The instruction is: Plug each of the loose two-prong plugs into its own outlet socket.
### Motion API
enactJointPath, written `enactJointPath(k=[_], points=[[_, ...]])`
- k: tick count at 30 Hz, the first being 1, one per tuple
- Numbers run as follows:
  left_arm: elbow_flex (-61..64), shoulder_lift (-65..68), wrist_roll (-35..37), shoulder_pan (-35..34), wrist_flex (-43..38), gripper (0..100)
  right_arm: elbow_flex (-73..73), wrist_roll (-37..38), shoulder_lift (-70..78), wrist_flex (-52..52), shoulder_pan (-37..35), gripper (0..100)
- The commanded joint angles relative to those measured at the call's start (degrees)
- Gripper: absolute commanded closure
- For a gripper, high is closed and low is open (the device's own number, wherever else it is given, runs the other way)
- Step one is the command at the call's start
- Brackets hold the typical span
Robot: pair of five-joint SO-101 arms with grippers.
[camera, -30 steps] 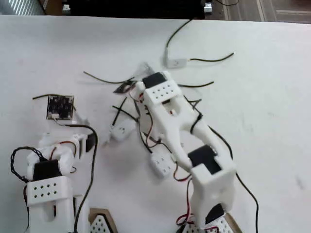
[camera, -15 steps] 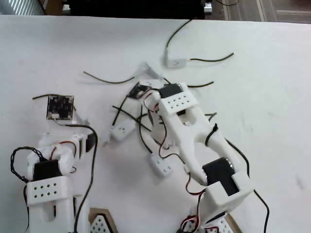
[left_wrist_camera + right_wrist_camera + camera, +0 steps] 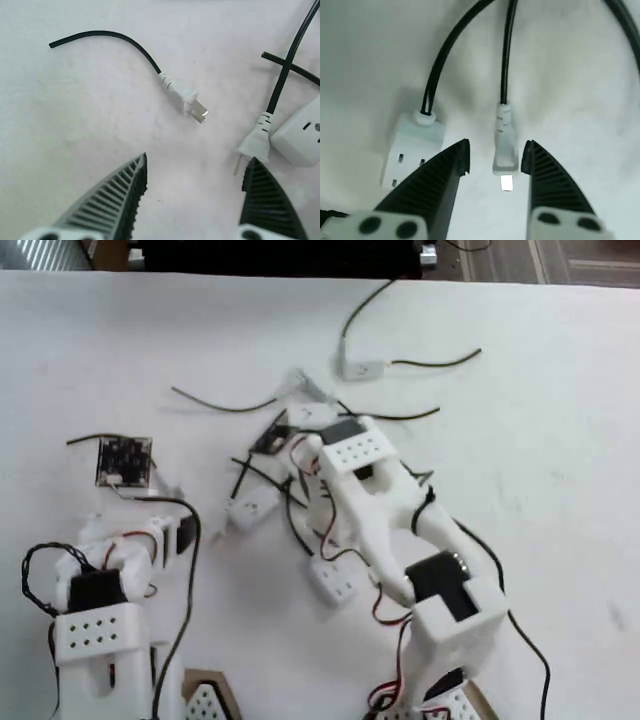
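1 plug (image 3: 504, 150) within right end effector (image 3: 496, 145)

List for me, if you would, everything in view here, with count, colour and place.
table: one, white, under everything.
outlet sockets: at least three, white, one at the far side, two near mid-table.
two-prong plugs: at least three, white on black cords, two before the left claw, one between the fingers of the right claw.
small board: one, dark, near the left claw.
left claw: one, black fingers, open over bare table.
right claw: one, black fingers, open around a plug.
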Motion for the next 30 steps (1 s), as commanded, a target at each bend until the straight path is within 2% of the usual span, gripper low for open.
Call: enactJointPath(k=[1, 5, 11, 18, 23, 30], points=[[-0.4, -1.0, 0.1, -0.3, -1.1, 70, -3.0, 1.1, 0.9, 0.0, 2.1, 83.2], [-0.4, -1.0, 0.1, -0.2, -1.1, 70, -3.5, 2.9, 2.4, 0.0, 3.6, 84.0], [-0.4, -1.0, 0.1, -0.2, -1.1, 70, -3.6, 3.8, 3.3, -0.3, 3.3, 91.1], [-0.4, -1.0, 0.1, -0.2, -1.1, 70, -5.6, 3.3, 3.4, -0.3, 3.2, 90.9], [-0.4, -1.0, 0.1, -0.2, -1.1, 70, -5.5, 3.3, 3.5, -0.3, 3.2, 84.4], [-0.4, -1.0, 0.1, -0.2, -1.1, 70, -5.5, 3.3, 3.7, -0.3, 2.6, 84.4]])
